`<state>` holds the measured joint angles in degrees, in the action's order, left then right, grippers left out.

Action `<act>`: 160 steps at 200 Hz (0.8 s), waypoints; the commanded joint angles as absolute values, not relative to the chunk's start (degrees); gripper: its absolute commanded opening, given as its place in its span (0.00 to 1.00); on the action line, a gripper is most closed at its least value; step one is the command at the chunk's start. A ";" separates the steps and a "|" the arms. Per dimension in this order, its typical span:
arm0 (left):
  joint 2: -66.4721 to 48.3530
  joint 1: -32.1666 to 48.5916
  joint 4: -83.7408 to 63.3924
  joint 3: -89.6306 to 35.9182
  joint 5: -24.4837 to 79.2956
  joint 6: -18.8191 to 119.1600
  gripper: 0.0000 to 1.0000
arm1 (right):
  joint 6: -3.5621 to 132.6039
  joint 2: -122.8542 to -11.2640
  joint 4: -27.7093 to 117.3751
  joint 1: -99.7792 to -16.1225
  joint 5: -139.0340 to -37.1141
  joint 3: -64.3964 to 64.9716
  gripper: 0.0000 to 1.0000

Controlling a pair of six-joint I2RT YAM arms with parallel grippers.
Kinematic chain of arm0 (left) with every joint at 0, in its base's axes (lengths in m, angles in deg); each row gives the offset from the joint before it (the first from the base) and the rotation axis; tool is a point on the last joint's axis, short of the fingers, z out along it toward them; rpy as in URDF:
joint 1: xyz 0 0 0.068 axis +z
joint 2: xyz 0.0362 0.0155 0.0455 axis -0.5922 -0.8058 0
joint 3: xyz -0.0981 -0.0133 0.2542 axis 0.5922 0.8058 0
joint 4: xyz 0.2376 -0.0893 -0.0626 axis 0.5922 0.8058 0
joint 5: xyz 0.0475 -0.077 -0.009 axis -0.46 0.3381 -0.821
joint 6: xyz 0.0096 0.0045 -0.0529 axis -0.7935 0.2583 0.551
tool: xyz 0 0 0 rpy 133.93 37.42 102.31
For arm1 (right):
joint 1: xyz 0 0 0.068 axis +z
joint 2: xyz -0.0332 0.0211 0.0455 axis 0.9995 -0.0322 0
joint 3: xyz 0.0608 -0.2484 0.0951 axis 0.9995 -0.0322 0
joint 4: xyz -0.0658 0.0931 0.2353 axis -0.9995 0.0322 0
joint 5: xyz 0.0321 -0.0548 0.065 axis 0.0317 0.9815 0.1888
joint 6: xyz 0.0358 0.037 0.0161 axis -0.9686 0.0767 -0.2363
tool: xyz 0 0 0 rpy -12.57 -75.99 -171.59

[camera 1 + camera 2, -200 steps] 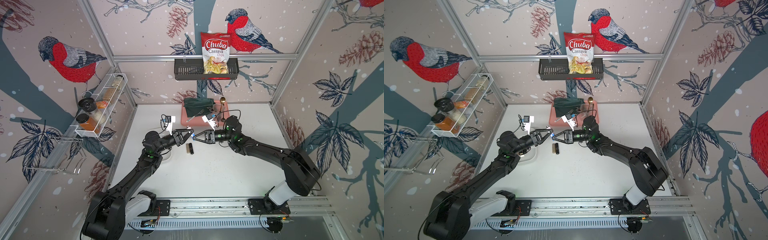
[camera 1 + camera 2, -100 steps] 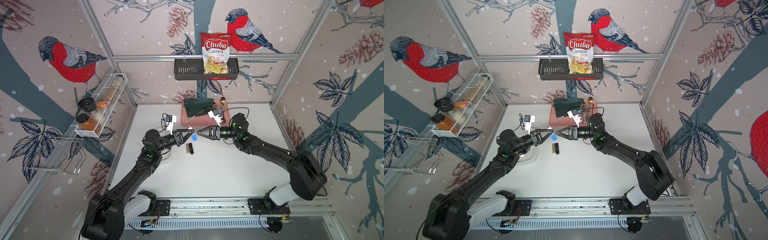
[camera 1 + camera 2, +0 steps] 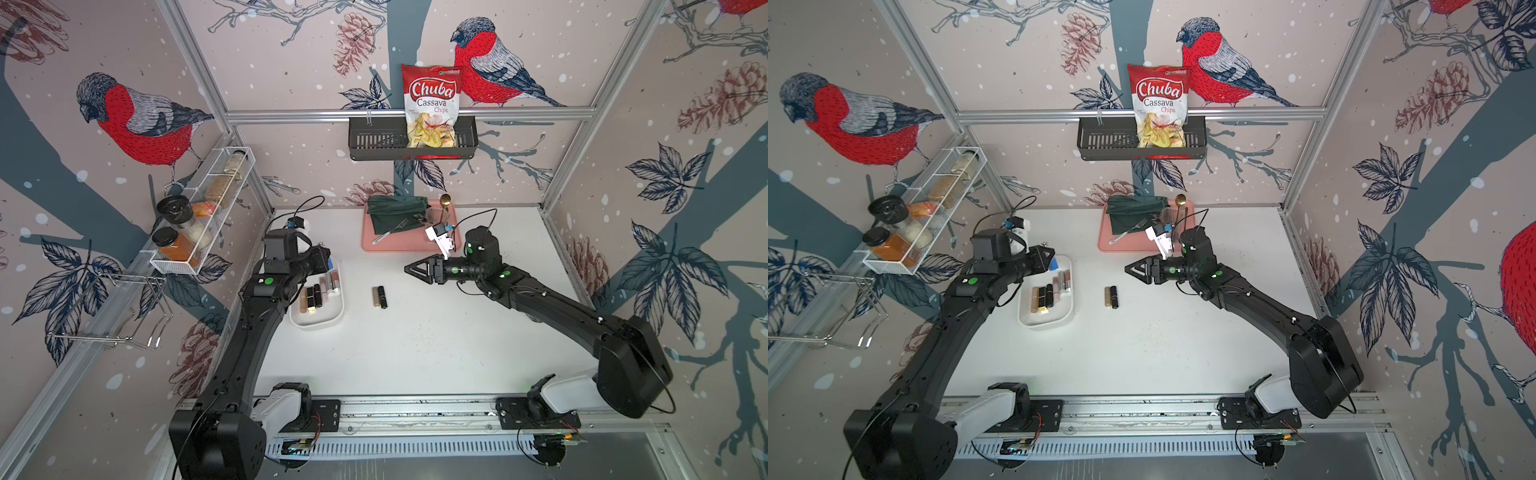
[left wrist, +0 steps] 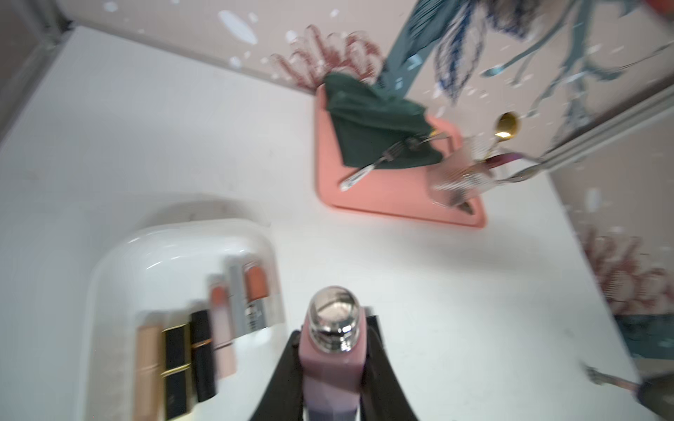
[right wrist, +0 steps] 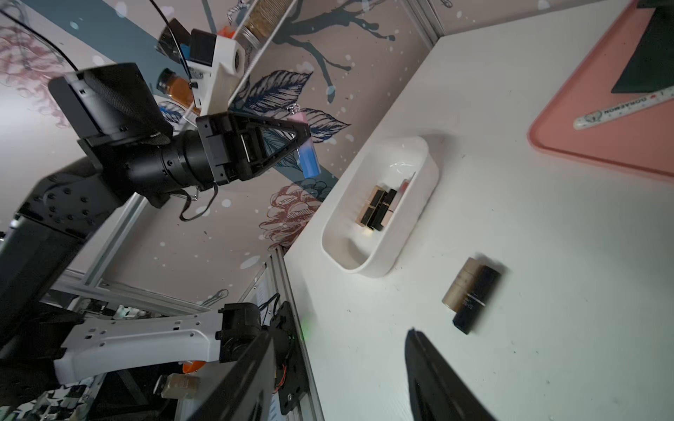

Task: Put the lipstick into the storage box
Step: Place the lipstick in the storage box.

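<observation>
My left gripper (image 3: 330, 259) (image 4: 333, 326) is shut on a pink-to-blue lipstick (image 4: 333, 350) (image 5: 305, 149) with a silver cap. It hangs above the far end of the white storage box (image 3: 318, 323) (image 3: 1047, 323) (image 4: 109, 262). Several lipsticks (image 3: 320, 289) lie side by side in the box. Two more lipsticks (image 3: 379, 296) (image 3: 1111, 296) (image 5: 472, 295), one gold and one black, lie together on the table to the right of the box. My right gripper (image 3: 409, 269) (image 3: 1128, 269) (image 5: 341, 333) stands open and empty, above the table to the right of that pair.
A pink tray (image 3: 399, 245) with a green cloth, a fork and a spoon sits at the back. A black wall basket (image 3: 374, 143) holds a chips bag. A wire rack (image 3: 199, 216) of spice jars hangs on the left wall.
The right gripper opened, let go of the lipstick and drew back to the right. The left gripper closed on the lipstick and swung left with it over the box.
</observation>
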<state>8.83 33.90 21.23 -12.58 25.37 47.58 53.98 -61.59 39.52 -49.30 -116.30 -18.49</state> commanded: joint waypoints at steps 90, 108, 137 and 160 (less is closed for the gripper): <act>-6.71 35.89 23.00 -11.47 16.00 43.91 0.02 | 62.87 -67.49 49.30 -40.86 -105.67 -15.12 0.62; -8.97 36.02 22.86 -12.55 13.67 43.25 0.02 | 63.09 -67.32 49.39 -40.88 -105.42 -15.34 0.62; -13.12 36.60 22.58 -14.25 13.13 42.82 0.01 | 62.91 -67.53 49.03 -40.87 -105.37 -15.80 0.62; -15.77 36.67 22.43 -14.79 14.33 42.95 0.00 | 63.05 -67.46 49.02 -41.02 -105.32 -15.96 0.62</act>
